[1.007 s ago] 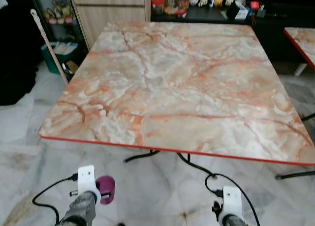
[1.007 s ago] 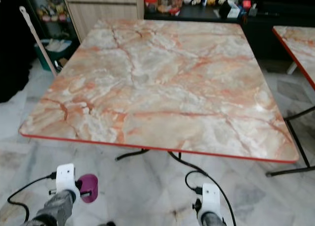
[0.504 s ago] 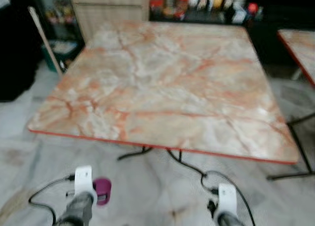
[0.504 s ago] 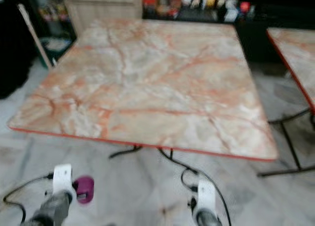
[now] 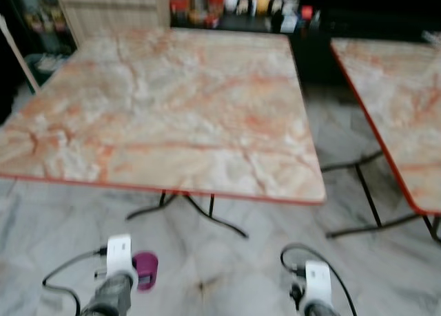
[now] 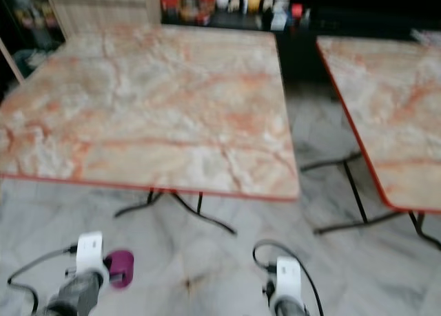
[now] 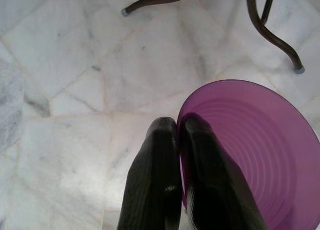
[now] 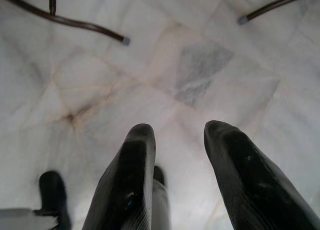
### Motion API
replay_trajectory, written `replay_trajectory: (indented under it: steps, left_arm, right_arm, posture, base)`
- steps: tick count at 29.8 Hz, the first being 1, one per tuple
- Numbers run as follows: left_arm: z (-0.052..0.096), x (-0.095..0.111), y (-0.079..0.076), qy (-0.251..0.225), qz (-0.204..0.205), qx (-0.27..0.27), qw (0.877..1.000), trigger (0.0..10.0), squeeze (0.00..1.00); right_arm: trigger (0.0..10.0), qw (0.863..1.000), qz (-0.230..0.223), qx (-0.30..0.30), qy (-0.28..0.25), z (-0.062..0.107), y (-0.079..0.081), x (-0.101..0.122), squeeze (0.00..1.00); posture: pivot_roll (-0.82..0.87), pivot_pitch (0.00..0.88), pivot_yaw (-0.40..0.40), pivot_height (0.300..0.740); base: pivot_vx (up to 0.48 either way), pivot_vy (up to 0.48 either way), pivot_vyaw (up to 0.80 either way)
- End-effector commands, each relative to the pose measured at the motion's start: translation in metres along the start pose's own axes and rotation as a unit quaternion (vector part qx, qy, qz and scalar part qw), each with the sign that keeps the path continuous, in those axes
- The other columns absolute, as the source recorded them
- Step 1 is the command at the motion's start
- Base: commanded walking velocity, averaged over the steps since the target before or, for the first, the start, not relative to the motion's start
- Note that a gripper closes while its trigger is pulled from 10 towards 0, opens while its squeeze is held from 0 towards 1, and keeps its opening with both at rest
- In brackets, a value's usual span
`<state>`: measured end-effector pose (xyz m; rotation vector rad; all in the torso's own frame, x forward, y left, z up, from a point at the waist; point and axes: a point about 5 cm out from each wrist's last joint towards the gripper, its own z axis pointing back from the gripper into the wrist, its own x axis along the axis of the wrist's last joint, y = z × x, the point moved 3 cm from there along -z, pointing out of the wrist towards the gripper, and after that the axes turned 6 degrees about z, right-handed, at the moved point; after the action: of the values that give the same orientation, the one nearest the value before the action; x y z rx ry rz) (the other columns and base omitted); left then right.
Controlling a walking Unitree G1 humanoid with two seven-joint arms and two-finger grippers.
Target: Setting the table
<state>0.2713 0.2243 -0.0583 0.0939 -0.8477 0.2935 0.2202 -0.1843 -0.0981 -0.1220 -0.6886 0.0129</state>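
Pinching the rim of a purple cup [image 7: 260,155] well above the floor, the left gripper [image 7: 179,135] is carrying the only tableware while the right gripper [image 8: 175,140] is hanging parted and empty, and the marble table [image 5: 165,102] is lying bare, so the setting is barely begun.

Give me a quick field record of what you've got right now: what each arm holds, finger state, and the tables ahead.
left gripper: fingers shut on the rim of a translucent purple plastic cup, held well above the floor
right gripper: fingers open, holding nothing, over the floor
near table: square marble-pattern tabletop with red edge, bare top, ahead of the robot
second table: same marble pattern, to the right, across a gap
floor: pale marble tiles
image quality: head views blurred
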Motion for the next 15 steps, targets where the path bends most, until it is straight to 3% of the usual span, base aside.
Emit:
replay_trajectory:
  steps: [1,5,15]
  left_arm:
    - [0.0005,-0.0053,-0.0057,0.010,0.005,-0.004,1.000,10.0,0.00]
    - [0.0008,-0.0062,-0.0059,0.010,0.005,-0.005,1.000,10.0,0.00]
    - [0.0012,-0.0084,-0.0063,0.013,0.004,-0.008,1.000,10.0,0.00]
  right_arm:
    - [10.0,1.000,0.006,-0.006,-0.001,0.0006,-0.0078,-0.0021,0.00]
    - [10.0,1.000,0.010,-0.011,-0.003,0.0005,-0.0088,-0.0014,0.00]
    - [10.0,1.000,-0.008,-0.010,-0.002,0.0006,-0.0091,-0.0021,0.00]
  posture:
    - [0.02,0.095,-0.004,0.740]
    - [0.02,0.088,-0.005,0.740]
    - [0.01,0.083,-0.004,0.740]
  base:
    - [0.000,-0.472,0.00]
    - [0.000,-0.472,0.46]
    - [0.000,-0.472,0.00]
